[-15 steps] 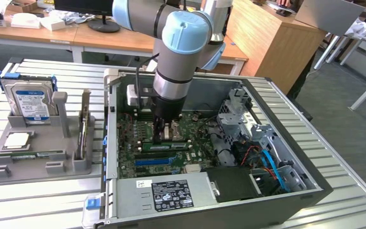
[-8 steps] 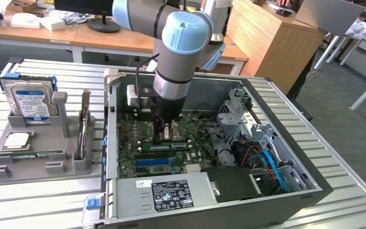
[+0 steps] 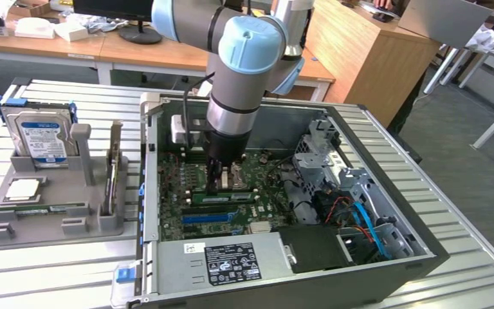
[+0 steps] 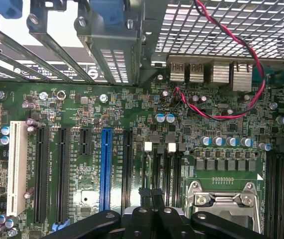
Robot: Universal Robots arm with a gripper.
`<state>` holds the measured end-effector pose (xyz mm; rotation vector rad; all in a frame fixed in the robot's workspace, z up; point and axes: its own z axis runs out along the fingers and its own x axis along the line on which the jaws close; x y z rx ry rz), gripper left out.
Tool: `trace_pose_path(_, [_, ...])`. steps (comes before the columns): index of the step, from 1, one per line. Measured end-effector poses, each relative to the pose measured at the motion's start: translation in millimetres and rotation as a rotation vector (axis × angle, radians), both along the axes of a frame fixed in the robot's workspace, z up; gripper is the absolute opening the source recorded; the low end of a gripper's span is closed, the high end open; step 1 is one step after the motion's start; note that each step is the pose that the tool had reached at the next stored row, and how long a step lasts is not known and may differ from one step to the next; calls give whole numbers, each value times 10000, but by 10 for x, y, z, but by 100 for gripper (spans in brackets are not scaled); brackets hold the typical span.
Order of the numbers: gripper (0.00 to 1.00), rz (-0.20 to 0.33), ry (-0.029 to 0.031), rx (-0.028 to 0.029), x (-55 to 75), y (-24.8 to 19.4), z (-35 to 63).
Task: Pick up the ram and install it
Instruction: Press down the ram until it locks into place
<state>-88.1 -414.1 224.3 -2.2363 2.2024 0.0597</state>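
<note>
The ram (image 3: 226, 196) is a long green stick standing on edge among the black slots of the motherboard (image 3: 178, 193) inside the open computer case (image 3: 401, 257). My gripper (image 3: 216, 185) reaches straight down into the case and stands right above the stick's middle. In the wrist view the gripper (image 4: 150, 193) is shut, its black fingertips (image 4: 144, 195) pressed together with nothing visible between them. They hover over narrow black slots (image 4: 172, 167) beside the silver CPU socket (image 4: 226, 201). Whether the tips touch the ram I cannot tell.
A blue slot (image 4: 106, 169) and a white slot (image 4: 17, 169) lie further along the board. Red and black wires (image 4: 241, 50) hang over a metal grille. Left of the case, a grey fixture (image 3: 58, 222) holds a hard drive (image 3: 41, 138), a square chip (image 3: 24, 188) and another green stick (image 3: 39, 209).
</note>
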Motion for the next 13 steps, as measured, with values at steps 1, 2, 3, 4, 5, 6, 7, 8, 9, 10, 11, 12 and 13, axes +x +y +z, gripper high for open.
trace_pose_path(1, [10,0,0,-1,0,0,-3])
trace_pose_path(2, [10,0,2,-2,0,0,-4])
trace_pose_path(3, [10,0,2,-3,0,0,-6])
trace_pose_path(4, [10,0,3,-3,0,0,-8])
trace_pose_path(5, [10,0,2,0,0,0,-11])
trace_pose_path(6, [10,0,1,0,0,0,-11])
trace_pose_path(7, [10,-1,0,1,0,0,-12])
trace_pose_path(8, [10,0,0,0,0,0,-12])
trace_pose_path(9, [10,0,0,0,0,0,-12])
trace_pose_path(10, [10,0,0,0,0,0,-12])
trace_pose_path(11, [10,0,0,-2,0,0,-12])
trace_pose_path(12, [10,0,1,-2,0,0,-13])
trace_pose_path(13, [10,0,1,-1,0,0,-15])
